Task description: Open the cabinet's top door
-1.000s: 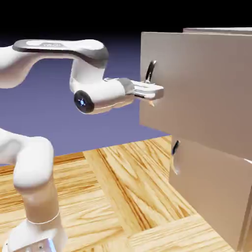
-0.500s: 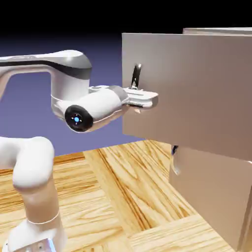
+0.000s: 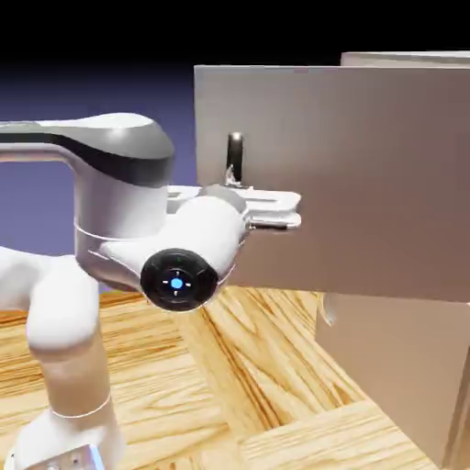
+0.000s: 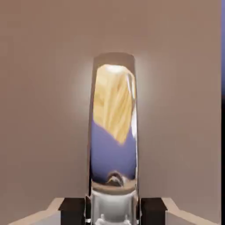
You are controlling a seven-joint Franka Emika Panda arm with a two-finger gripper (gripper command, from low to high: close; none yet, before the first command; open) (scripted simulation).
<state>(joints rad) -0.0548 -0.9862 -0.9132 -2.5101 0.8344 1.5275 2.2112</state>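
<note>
The beige cabinet (image 3: 413, 58) stands at the exterior view's right. Its top door (image 3: 367, 184) is swung well out from the body, with the free edge toward the left. The door's curved dark handle (image 3: 235, 154) rises near that edge. My gripper (image 3: 240, 190) is shut on the handle's lower part, and the white hand lies level against the panel. In the hand view the shiny handle (image 4: 113, 132) fills the middle between my dark fingertips (image 4: 73, 210). Flat beige door panel (image 4: 44, 110) lies behind it.
The lower panel (image 3: 404, 367) sits shut beneath the open door, its short handle (image 3: 327, 310) mostly hidden by the door's bottom edge. The wooden tabletop (image 3: 239, 367) stretches in front of the cabinet. My elbow and forearm (image 3: 119, 184) bulk at the left.
The top door has swung further out, its free edge moving toward the exterior view's left. My hand stayed on the handle and drew back left with it, the wrist turning toward the camera.
</note>
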